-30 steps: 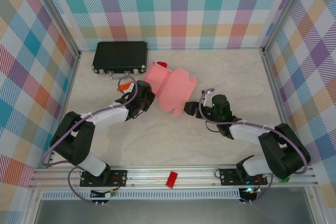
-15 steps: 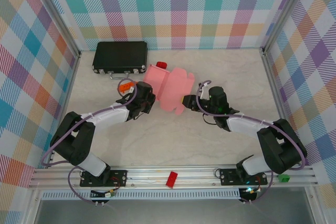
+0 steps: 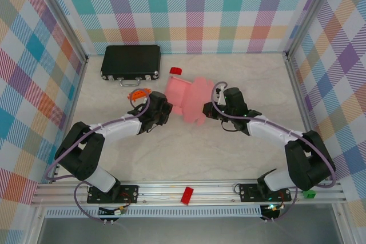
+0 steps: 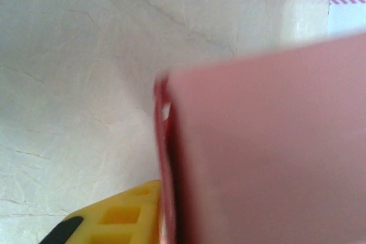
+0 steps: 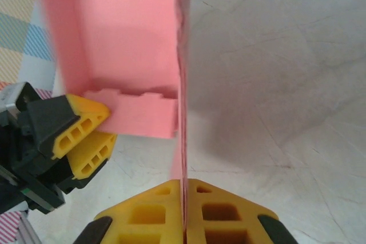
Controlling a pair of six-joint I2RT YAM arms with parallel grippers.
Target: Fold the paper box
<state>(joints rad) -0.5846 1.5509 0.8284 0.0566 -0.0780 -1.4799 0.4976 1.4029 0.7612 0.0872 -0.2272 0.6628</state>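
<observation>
1. At the far left, a black case (image 3: 131, 62) lies along the back wall, its left end close to the left frame rail. A small orange piece (image 3: 138, 92) lies just in front of it.
2. The left gripper (image 3: 166, 108) meets the left edge of the paper box (image 3: 189, 98). In the left wrist view one yellow finger (image 4: 111, 218) lies against the card's edge (pinching or released, I cannot tell).
3. The paper box sits mid-tabletop, toward the far side, between the two grippers. It is partly folded, with panels standing up. A red block (image 3: 175, 71) lies near its far-left corner, apart from it.
4. The right gripper (image 5: 184, 190) is clenched on the box's right-hand panel, the thin card edge running straight up from between its fingertips.
5. The tabletop (image 3: 189, 152) is bare across its near half, and on the right out to the side rail.
</observation>
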